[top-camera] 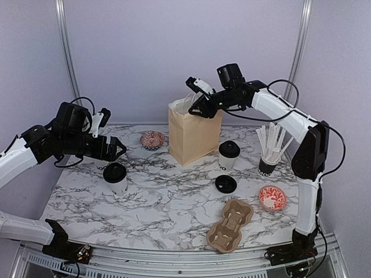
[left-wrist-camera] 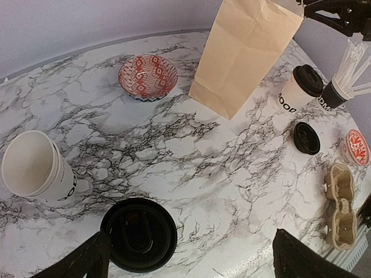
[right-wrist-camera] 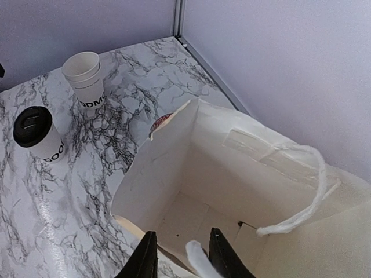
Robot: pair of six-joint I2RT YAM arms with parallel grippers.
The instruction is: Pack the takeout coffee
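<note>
You have two lidded white cups (top-camera: pixel 115 178) (top-camera: pixel 228 156) on the table (top-camera: pixel 168 202). Count one loose black lid (top-camera: pixel 225 184) lying flat. One stack of open white cups (left-wrist-camera: pixel 35 168): it looks like two nested, going by the double rim in the right wrist view, but you can't be sure. Two red-patterned bowls (top-camera: pixel 152 139) (top-camera: pixel 272 198). One brown paper bag (top-camera: pixel 194 139), with two white handles showing. One dark cup (top-camera: pixel 266 168) holding white sticks (top-camera: pixel 271 139); they overlap too much for you to count. One cardboard cup carrier (top-camera: pixel 230 226), two wells showing. One table under it all.
</note>
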